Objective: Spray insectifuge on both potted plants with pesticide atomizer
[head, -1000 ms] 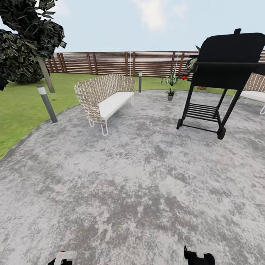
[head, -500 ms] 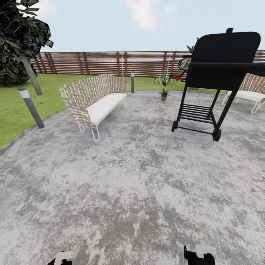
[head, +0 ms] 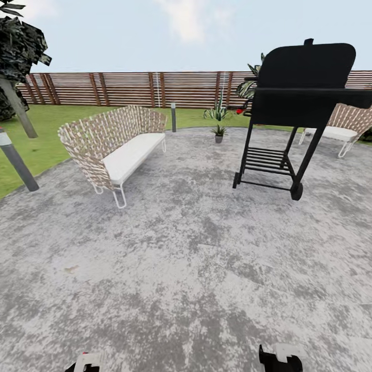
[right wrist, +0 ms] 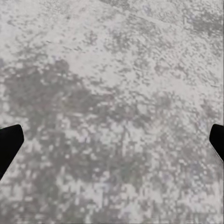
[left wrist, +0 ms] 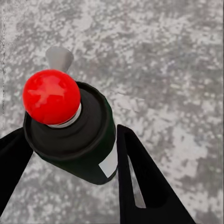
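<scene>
Transit step: left claw (left wrist: 70, 154) grips the pesticide atomizer (left wrist: 77, 135); right claw (right wrist: 112, 135) is spread, empty. Potted plants (head: 219, 133) sit upper centre; next, drive closer across the patio (head: 196, 248).

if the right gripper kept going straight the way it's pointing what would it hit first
Most likely the grey speckled patio: the right gripper has its jaws spread wide with nothing between them, and bare paving lies ahead. How far off it is cannot be told.
</scene>
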Robot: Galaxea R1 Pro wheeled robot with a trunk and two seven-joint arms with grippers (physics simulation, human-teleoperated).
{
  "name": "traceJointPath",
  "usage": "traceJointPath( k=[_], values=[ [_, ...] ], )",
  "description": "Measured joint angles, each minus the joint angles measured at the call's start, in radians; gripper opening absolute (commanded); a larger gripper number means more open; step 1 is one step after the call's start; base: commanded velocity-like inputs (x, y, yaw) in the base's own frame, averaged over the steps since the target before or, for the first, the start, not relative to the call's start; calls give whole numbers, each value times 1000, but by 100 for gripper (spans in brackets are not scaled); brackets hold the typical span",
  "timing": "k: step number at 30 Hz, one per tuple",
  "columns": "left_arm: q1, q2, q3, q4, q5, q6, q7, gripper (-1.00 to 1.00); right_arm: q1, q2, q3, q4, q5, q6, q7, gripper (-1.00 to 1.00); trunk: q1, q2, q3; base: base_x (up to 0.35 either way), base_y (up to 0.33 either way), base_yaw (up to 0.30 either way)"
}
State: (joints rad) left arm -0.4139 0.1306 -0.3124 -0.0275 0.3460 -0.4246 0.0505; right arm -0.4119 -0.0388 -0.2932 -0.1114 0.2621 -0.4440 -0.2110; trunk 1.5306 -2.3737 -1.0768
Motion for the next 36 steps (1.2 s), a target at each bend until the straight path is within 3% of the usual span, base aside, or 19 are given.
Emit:
traceJointPath(
  k=[1,4,36],
  values=[
    [0,0,1,0,1,-1,40,-100,0,-1,0,0,0,0,0,100,0,0,0,339,0,-1],
    [0,-2,-3,-1,1,-2,84,-100,0,-2,0,0,-1,0,0,100,0,0,0,339,0,0],
    [0,-4,-4,-1,3,-3,89,-100,0,3,0,0,-1,0,-3,100,0,0,0,339,57,0]
  ],
)
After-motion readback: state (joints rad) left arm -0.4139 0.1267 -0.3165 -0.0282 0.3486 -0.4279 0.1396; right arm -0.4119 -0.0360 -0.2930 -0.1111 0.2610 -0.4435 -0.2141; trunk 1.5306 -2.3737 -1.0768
